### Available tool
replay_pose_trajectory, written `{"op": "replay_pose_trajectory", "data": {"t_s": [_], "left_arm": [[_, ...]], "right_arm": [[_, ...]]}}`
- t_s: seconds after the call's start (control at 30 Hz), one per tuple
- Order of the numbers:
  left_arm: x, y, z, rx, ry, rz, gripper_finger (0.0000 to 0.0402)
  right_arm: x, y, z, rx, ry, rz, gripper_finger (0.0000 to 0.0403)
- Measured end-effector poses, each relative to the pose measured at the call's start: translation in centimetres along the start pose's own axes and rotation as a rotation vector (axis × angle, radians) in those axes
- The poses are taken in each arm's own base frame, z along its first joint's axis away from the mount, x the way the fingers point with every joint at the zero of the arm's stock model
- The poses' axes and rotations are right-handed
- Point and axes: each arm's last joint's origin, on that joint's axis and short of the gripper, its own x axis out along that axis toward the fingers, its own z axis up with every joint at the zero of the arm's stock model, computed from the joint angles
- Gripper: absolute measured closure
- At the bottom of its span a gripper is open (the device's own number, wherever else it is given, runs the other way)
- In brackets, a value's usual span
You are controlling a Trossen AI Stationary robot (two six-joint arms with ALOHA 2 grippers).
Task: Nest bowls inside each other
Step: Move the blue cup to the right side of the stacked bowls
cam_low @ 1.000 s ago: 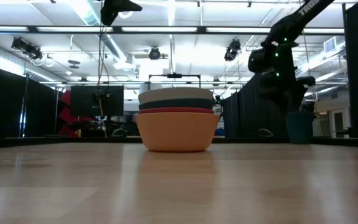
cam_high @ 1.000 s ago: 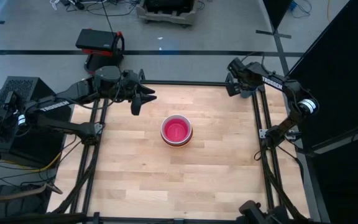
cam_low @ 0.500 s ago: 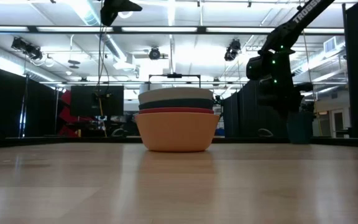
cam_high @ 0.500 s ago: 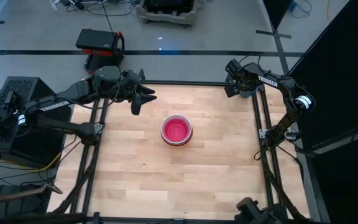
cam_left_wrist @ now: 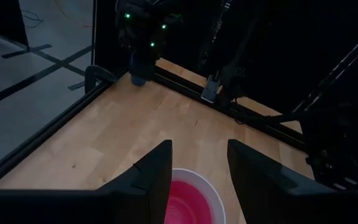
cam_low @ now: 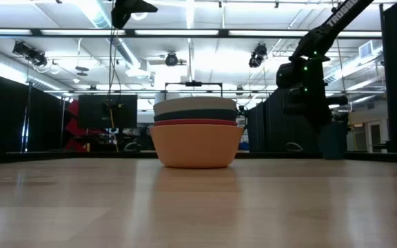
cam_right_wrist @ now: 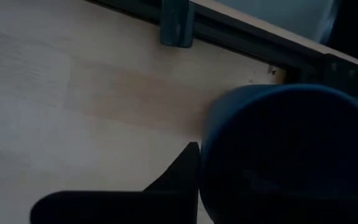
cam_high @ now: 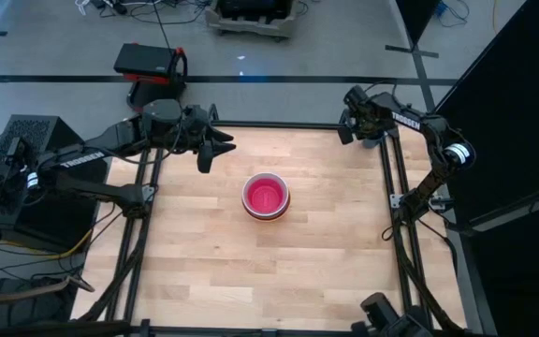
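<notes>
Bowls [cam_high: 266,197] are seen fully nested; right gripper [cam_high: 352,124] is closed beside the dark blue cup [cam_right_wrist: 291,152], left gripper [cam_high: 215,150] half-open.

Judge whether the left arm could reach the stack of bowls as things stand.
Probably yes: the left gripper hovers near the stack of bowls, fingers apart, with only bare table between.

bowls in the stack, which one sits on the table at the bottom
The orange bowl: it rests on the table, with the red, teal and white rims above it.
</notes>
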Motion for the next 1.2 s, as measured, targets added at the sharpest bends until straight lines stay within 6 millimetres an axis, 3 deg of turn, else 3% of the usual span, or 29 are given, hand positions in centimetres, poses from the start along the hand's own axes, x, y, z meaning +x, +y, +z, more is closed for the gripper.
{"op": "replay_pose_trajectory", "data": {"t_s": [0.43,0.6,0.77,1.2], "left_arm": [[0.0,0.0,0.2,0.021,-0.023,-0.005,0.0259],[0.0,0.2,0.4,0.031,-0.041,0.011,0.0259],[-0.1,0.6,0.7,0.027,-0.059,0.031,0.0259],[-0.2,0.9,1.0,0.009,-0.091,0.035,0.0259]], "right_arm": [[-6.6,0.7,-0.2,0.016,-0.175,0.252,0.0403],[-12.6,2.0,-1.3,-0.072,-0.319,0.465,0.0403],[-17.4,4.0,-3.8,-0.282,-0.420,0.636,0.0403],[-18.1,9.4,-9.9,-0.757,-0.281,0.553,0.0403]]}}
